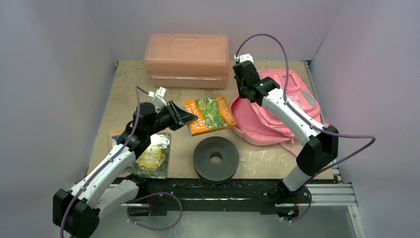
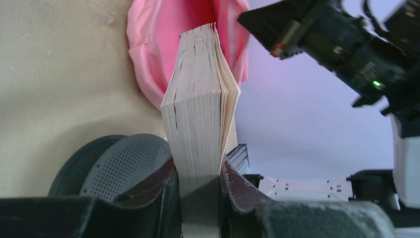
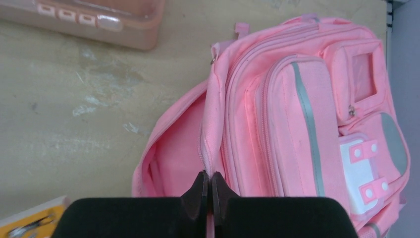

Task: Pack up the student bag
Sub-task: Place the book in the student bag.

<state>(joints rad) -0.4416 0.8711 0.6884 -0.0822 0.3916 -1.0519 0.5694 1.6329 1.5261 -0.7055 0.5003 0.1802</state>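
Top external view: left gripper (image 1: 187, 118) is grasping a book (image 1: 210, 115) left of the backpack (image 1: 297, 94); right gripper (image 3: 208, 191) is pinching its open edge; black ring (image 1: 229, 161) is lying near.

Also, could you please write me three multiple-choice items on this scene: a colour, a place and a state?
1. What colour is the rigid plastic box? A blue; B salmon-pink; C green.
2. Where does the black round disc with a centre hole lie? A at the near edge of the beige table; B on the box; C under the box.
3. What is the right tool doing? A standing wide open; B holding a book; C shut on the opening edge of the soft pink fabric backpack.
Answers: 1 B, its lid and walls look salmon-pink; 2 A, the top view shows it there; 3 C, the right wrist view shows it pinching the zip edge.
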